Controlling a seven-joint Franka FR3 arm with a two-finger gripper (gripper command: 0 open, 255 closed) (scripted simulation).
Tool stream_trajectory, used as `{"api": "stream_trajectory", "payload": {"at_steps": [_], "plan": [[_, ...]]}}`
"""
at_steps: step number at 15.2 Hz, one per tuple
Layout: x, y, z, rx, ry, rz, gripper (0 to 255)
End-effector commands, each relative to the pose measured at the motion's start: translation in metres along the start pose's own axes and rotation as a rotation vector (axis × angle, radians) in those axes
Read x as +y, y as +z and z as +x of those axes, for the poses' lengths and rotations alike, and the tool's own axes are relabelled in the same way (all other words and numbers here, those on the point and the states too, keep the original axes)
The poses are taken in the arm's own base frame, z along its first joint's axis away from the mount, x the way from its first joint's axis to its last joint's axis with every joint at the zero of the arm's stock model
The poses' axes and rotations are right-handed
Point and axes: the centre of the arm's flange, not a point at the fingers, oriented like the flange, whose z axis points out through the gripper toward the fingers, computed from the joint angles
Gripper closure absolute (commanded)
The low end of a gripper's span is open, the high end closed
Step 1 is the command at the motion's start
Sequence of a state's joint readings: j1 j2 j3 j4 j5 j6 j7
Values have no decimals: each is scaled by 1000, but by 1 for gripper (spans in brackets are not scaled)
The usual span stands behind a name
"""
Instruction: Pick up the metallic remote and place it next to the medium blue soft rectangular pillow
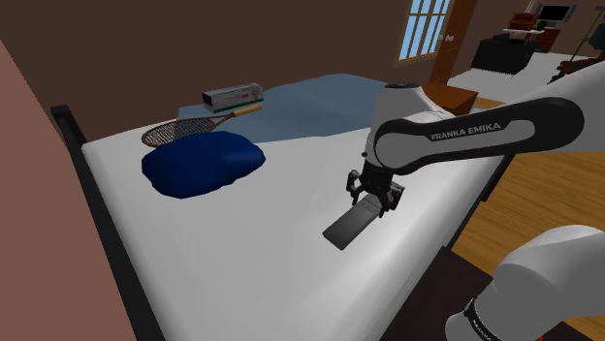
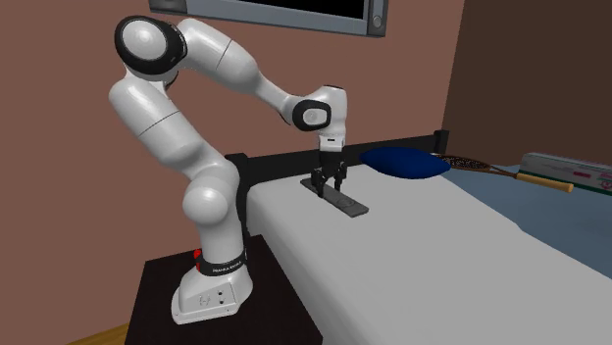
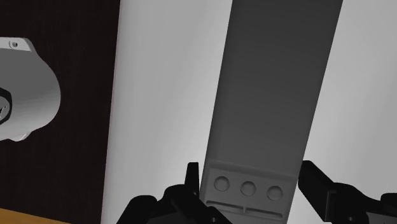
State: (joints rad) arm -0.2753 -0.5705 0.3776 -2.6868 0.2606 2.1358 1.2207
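Gripper (image 3: 251, 170) released, jaws astride the remote (image 3: 273, 89) near its middle. Gripped there, it could pivot and slip out

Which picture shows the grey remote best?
The wrist view: the remote is close up, its three round buttons visible. In the shoulder and second exterior views it is a small dark slab on the white bed.

remote (image 3: 270, 108): dark grey, long flat bar, three round buttons near its middle, lying flat on the white bed (image 1: 242, 262) near its side edge | pillow (image 1: 204, 163): deep blue, soft, lumpy, resting on the bed by its dark end rail
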Motion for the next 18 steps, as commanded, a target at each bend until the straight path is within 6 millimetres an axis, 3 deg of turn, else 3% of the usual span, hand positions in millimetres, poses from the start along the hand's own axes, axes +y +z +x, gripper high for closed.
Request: {"api": "stream_trajectory", "payload": {"at_steps": [1, 18], "plan": [[1, -11, 0, 0, 0, 0, 255], [0, -101, -2, 0, 0, 0, 255]]}}
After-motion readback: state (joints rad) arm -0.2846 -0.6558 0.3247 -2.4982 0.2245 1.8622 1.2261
